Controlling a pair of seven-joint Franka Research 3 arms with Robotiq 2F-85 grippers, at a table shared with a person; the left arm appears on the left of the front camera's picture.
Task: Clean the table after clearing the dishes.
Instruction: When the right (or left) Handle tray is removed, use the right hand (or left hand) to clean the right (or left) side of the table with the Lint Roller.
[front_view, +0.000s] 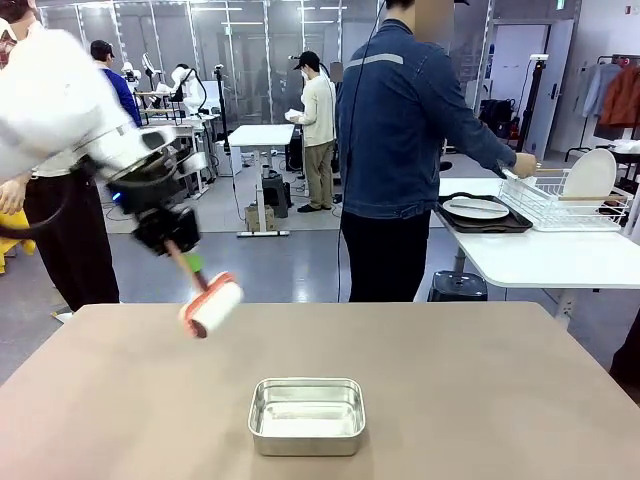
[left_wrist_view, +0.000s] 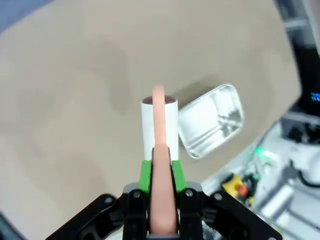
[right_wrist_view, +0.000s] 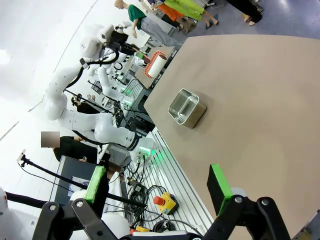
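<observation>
The left gripper (left_wrist_view: 161, 172) has its jaws clamped on the pink handle of a light, stiff lint roller (front_view: 211, 305), hovering above the worktop (front_view: 480, 390) beyond the steel pan (front_view: 306, 415); the handle looks the sensible hold. The dishes (front_view: 476, 208) sit on the white table behind the pan. The right gripper (right_wrist_view: 157, 182) has its jaws wide apart, empty.

The white left arm is reaching in above the brown-beige table (front_view: 480, 380), its black left claw (front_view: 183, 252) clamping a pink-handled white roller (front_view: 211, 305). The right claw (right_wrist_view: 157, 186) is hanging wide apart above that table.
</observation>
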